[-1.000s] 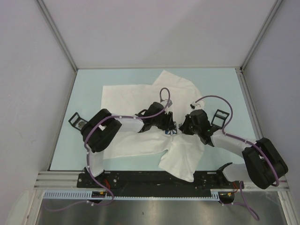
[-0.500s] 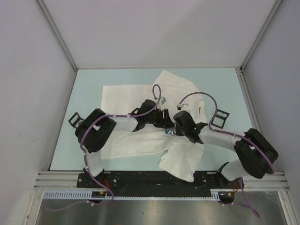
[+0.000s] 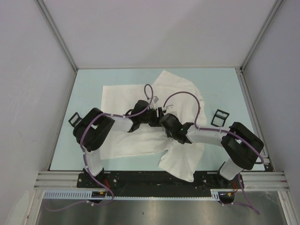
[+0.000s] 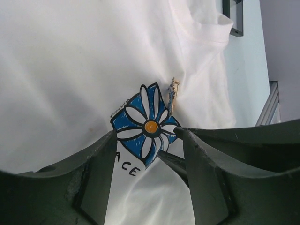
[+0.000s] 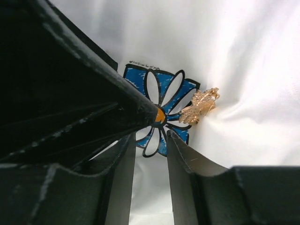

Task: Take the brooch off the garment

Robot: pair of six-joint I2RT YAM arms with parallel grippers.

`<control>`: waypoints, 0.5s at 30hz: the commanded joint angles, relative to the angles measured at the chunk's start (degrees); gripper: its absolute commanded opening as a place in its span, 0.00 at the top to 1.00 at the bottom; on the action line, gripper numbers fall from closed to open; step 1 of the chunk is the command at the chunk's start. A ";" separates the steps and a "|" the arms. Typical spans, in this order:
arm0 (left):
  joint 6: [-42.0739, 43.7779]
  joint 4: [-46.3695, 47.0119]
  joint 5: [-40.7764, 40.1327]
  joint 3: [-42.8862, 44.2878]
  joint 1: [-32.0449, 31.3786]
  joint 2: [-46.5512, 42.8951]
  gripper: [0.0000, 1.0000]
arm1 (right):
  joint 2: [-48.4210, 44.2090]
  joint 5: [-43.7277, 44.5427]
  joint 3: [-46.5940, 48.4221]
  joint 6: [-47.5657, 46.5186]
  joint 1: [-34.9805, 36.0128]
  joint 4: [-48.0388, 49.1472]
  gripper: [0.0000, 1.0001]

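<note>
We see the garment spread over the pale blue counter. A flap at its far side reaches almost to the back wall, and another flap of cloth reaches the counter's near edge between the arm bases. Bare counter shows at the far corners and down both flanks. One small black frame sits just off the cloth on the right, and a second black frame sits close beside the left arm's elbow. Both arms fold inward and meet over the chest, so from above they crowd each other and hide the print.

In the wrist views, the left gripper stands open with its jaws either side of the flower print, holding nothing. The right gripper is open by a narrower gap over the print's lower petals, and it too holds nothing. One dark finger of the left gripper cuts across the right wrist view, its tip over the flower's orange centre, leaving little room between the two.

The brooch, gold and leaf-like, sits pinned at the flower's outer edge on the collar side. It lies outside both gaps, with plain white cloth beyond it.
</note>
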 commanded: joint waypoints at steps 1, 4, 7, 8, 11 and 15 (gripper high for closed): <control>-0.60 6.34 5.70 0.53 -0.49 -0.59 0.37 | -3.18 0.58 1.91 -0.40 -0.11 0.23 0.61; 0.80 6.00 6.50 2.20 -1.81 0.47 0.36 | -6.96 -1.36 1.91 0.65 -0.11 -1.52 0.55; 3.70 2.57 4.31 4.40 -3.74 0.56 0.32 | -11.18 -2.59 1.74 2.32 -0.81 -4.42 0.51; 4.50 0.82 3.69 5.62 -4.27 0.56 0.32 | -12.41 -2.94 1.48 2.67 -1.07 -4.86 0.49; 6.00 -2.43 0.35 7.47 -5.94 0.73 0.32 | -16.80 -4.17 -0.54 4.69 -3.18 -5.57 0.47; 5.82 -3.67 -2.73 7.48 -6.29 0.73 0.38 | -20.76 -10.57 -4.76 6.54 -8.88 -2.94 0.47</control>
